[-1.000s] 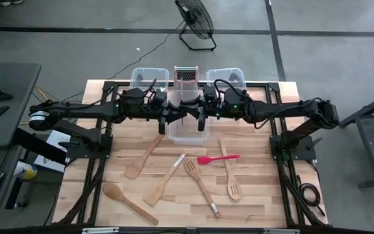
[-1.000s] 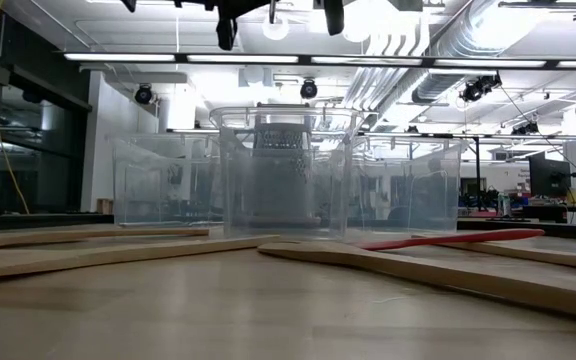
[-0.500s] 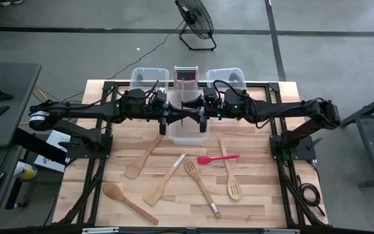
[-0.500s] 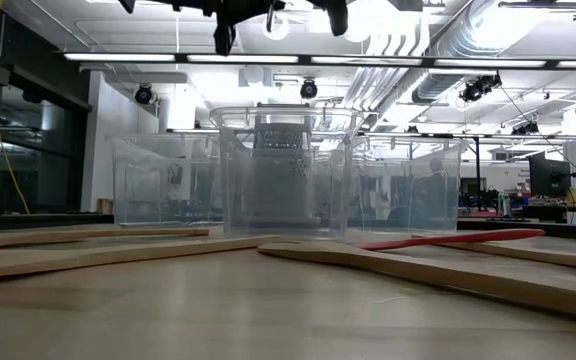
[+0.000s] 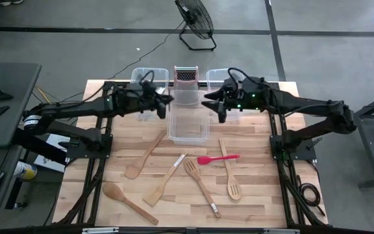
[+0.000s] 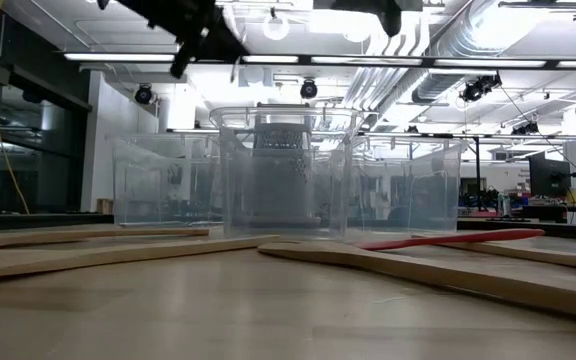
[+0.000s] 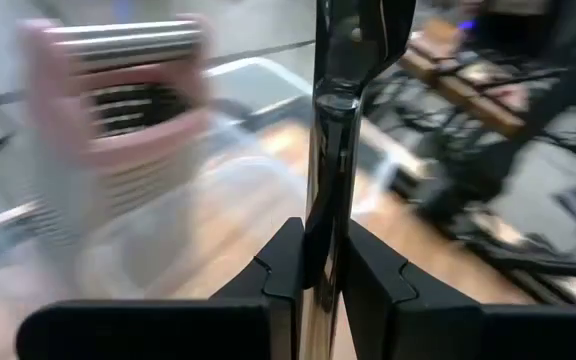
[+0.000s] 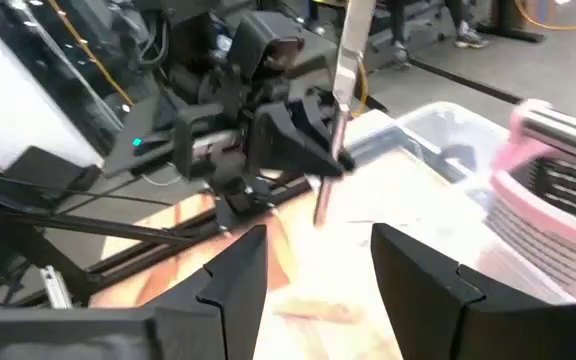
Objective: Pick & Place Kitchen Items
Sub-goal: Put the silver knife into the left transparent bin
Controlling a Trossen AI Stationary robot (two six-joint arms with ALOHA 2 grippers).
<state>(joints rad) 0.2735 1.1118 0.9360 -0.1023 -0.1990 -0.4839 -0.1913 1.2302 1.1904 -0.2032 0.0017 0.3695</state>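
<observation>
My left gripper (image 5: 168, 99) (image 7: 323, 255) is shut on a slim silver metal utensil (image 7: 330, 130) (image 8: 346, 50), high above the far left corner of the middle clear bin (image 5: 188, 123). My right gripper (image 5: 208, 104) (image 8: 318, 240) faces it from the bin's far right, open, with nothing between its fingers. Several pale wooden utensils lie flat on the table: a spoon (image 5: 141, 156), a second spoon (image 5: 128, 201), a spatula (image 5: 164, 182), a slotted fork (image 5: 200, 181) and a slotted spatula (image 5: 230, 174). Beside them lies a red-headed spatula (image 5: 218, 158). My left gripper pinches the silver utensil's shaft (image 7: 326, 215) between its two fingers. The fingers come in about level from the table's left and lie across it. The utensil stands nearly upright, one end above the fingers and one below (image 8: 320, 210), lifted clear of bin and table.
A box grater with a pinkish top (image 5: 186, 77) stands at the far edge between two more clear bins (image 5: 149, 79) (image 5: 226, 78). The wooden table (image 5: 265, 195) has bare board at its near right and near left. A fan (image 5: 197, 23) stands on the floor beyond.
The two grippers stood close together over the middle bin and have drawn apart. My left one has gone toward the far left and turned, taking the silver utensil with it. My right one has gone toward the far right.
</observation>
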